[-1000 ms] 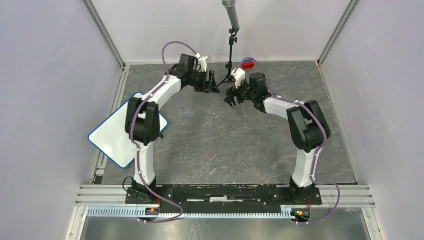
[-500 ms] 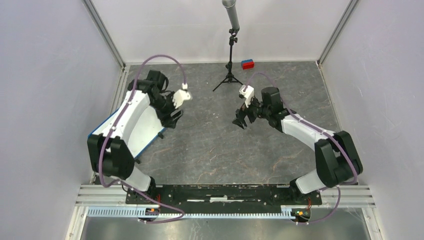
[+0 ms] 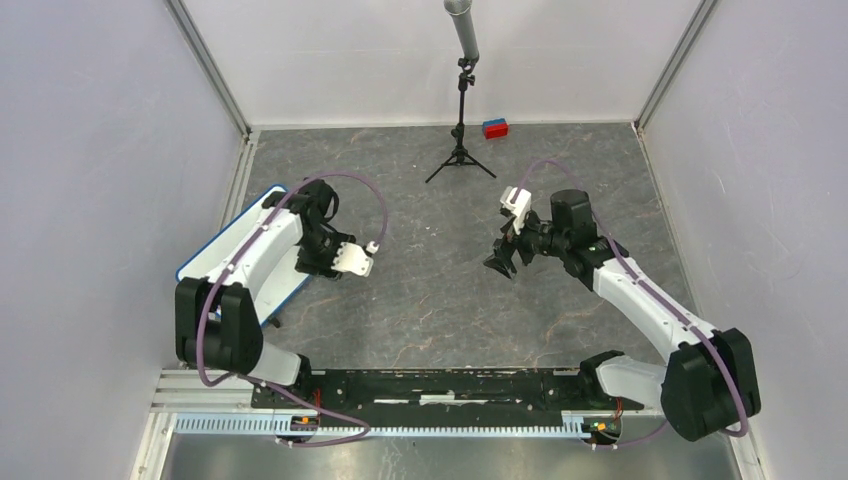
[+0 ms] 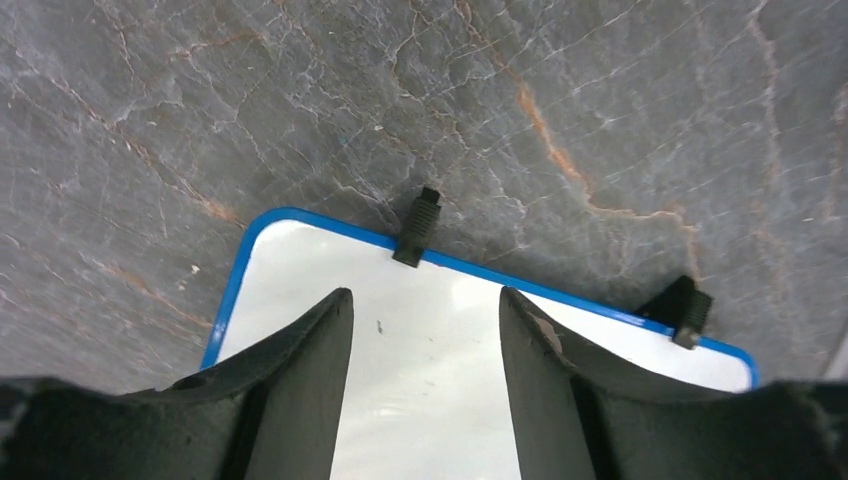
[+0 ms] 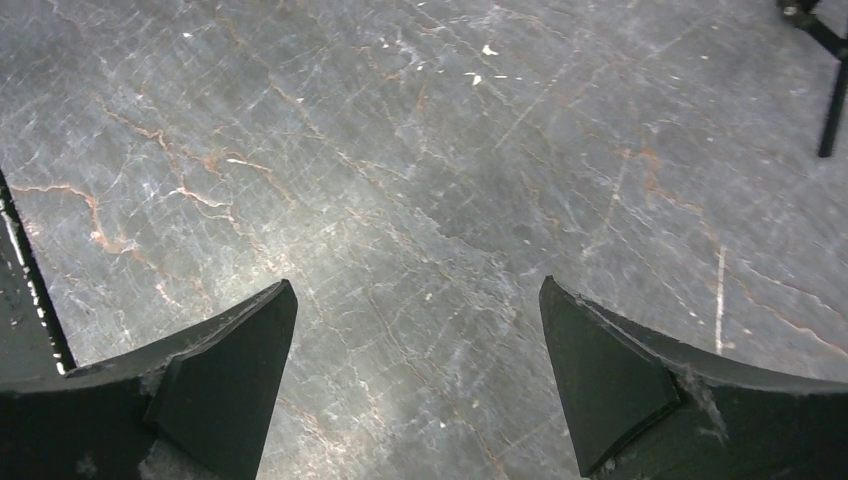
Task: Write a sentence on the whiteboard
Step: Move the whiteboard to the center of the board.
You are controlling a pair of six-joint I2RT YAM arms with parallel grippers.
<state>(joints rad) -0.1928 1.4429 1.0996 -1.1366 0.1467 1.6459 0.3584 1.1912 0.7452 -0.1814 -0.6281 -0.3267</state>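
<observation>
1. my left claw (image 4: 425,300) hangs over the whiteboard (image 4: 425,390), which lies flat at the left edge of the bench (image 3: 430,290), partly under my left arm. the jaws stand partly apart and hold nothing.
2. my right claw (image 5: 415,290) hovers above bare bench near the middle, well apart from the board. its jaws are wide and empty.
3. the part of the board i can see is blank apart from a small speck, so no sentence is on it yet.
4. i judge this to be the very start: getting set before any writing.
5. i see no pen in any view, only a small red and blue block (image 3: 495,128) by the far wall near a tripod (image 3: 460,150).
6. next i likely need to find a pen and grip it firmly, and perhaps steady the board.
</observation>
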